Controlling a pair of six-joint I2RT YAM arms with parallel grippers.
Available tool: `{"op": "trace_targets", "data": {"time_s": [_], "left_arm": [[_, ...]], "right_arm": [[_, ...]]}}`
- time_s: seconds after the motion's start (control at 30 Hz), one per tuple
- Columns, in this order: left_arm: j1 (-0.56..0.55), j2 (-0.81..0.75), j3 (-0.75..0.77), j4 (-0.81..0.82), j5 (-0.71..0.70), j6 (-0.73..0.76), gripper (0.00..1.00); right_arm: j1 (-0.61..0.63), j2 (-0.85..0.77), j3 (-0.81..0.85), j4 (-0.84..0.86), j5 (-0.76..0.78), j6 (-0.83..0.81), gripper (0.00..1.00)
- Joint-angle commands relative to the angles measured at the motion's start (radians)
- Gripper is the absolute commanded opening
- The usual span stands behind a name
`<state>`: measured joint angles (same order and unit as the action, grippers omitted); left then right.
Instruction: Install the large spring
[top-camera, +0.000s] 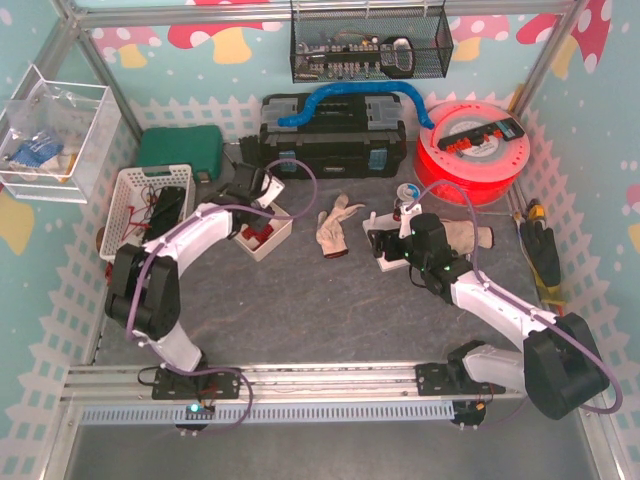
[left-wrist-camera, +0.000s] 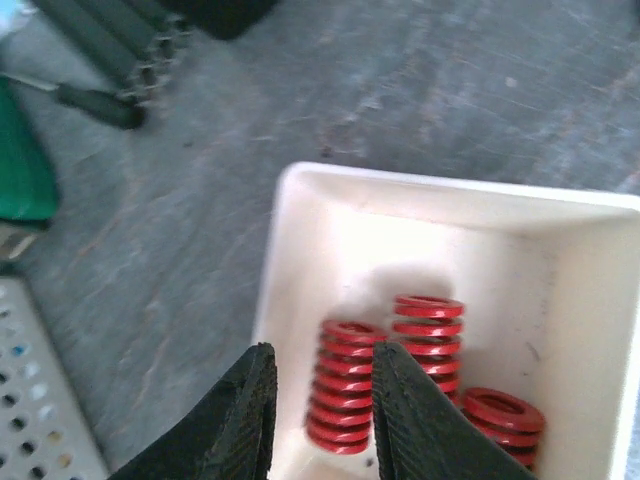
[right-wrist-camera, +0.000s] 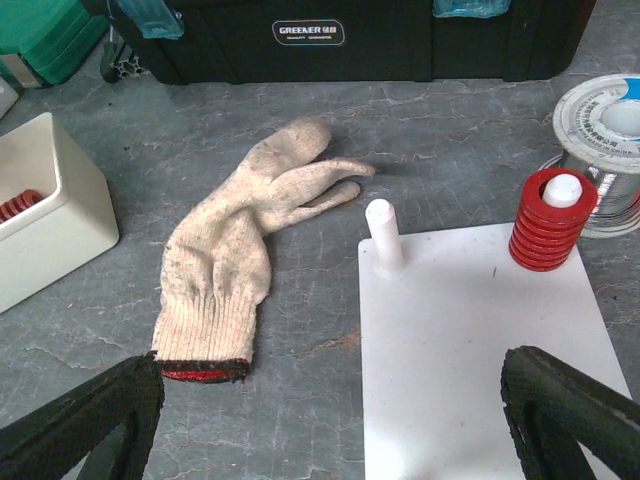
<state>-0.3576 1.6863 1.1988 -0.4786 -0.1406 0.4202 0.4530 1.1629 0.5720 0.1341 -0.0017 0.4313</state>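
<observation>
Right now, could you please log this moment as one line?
left gripper: narrowly open over spring bin | right gripper: open, empty, above plate | red spring on one peg | other peg bare

We log a grey marbled table (top-camera: 320, 310). Resting on it: white bin (left-wrist-camera: 450, 190), cloth glove (right-wrist-camera: 235, 245), white peg plate (right-wrist-camera: 470, 340), black toolbox (top-camera: 335, 150), red reel (top-camera: 475, 160), green case (top-camera: 180, 150), white basket (top-camera: 128, 200).

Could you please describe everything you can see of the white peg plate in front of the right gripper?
The white plate is a flat, smooth rectangle, plastic by the look, lying level on the grey table. Two round white pegs stand upright along its far edge: the left peg is bare, the right peg carries a red coil spring, its tip showing on top.
</observation>
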Motion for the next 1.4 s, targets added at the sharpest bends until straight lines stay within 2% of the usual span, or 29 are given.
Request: {"op": "trace_targets", "data": {"time_s": [0.0, 0.13, 0.23, 0.4, 0.5, 0.57, 0.67, 0.77, 0.87, 0.97, 1.13, 1.37], "left_arm": [[-0.013, -0.074, 0.005, 0.03, -0.169, -0.233, 0.32], [-0.053, -0.132, 0.017, -0.004, -0.176, -0.404, 0.36], [-0.055, -0.166, -0.01, -0.003, -0.102, -0.465, 0.37], [-0.055, -0.151, -0.056, -0.008, -0.205, -0.515, 0.29], [-0.12, -0.11, -0.004, -0.083, -0.195, -0.56, 0.35], [-0.152, -0.055, 0.082, -0.173, -0.207, -0.553, 0.35], [-0.165, 0.02, 0.205, -0.303, -0.297, -0.523, 0.31], [-0.165, 0.045, 0.271, -0.385, -0.269, -0.54, 0.29], [-0.16, 0.066, 0.342, -0.451, -0.235, -0.552, 0.32], [-0.124, 0.081, 0.356, -0.454, -0.162, -0.57, 0.33], [-0.112, 0.161, 0.317, -0.456, -0.18, -0.539, 0.35], [-0.093, 0.229, 0.321, -0.453, -0.061, -0.512, 0.31]], "right_arm": [[0.008, -0.012, 0.028, 0.006, -0.016, 0.005, 0.92], [0.007, -0.032, 0.03, -0.003, 0.021, -0.006, 0.92], [0.008, -0.055, 0.032, -0.019, 0.029, -0.006, 0.92], [0.008, -0.074, 0.0, 0.021, -0.006, 0.001, 0.92], [0.008, -0.078, -0.044, 0.071, -0.025, -0.033, 0.93], [0.007, -0.119, -0.081, 0.103, -0.016, -0.071, 0.94], [0.007, -0.198, -0.047, 0.009, 0.043, -0.057, 0.94], [0.007, -0.271, 0.026, -0.123, 0.142, 0.045, 0.94], [0.007, -0.3, 0.145, -0.266, 0.203, 0.138, 0.94], [0.007, -0.277, 0.257, -0.375, 0.223, 0.161, 0.94], [0.007, -0.169, 0.414, -0.503, 0.213, 0.11, 0.94], [0.006, -0.037, 0.527, -0.592, 0.197, 0.061, 0.94]]}}
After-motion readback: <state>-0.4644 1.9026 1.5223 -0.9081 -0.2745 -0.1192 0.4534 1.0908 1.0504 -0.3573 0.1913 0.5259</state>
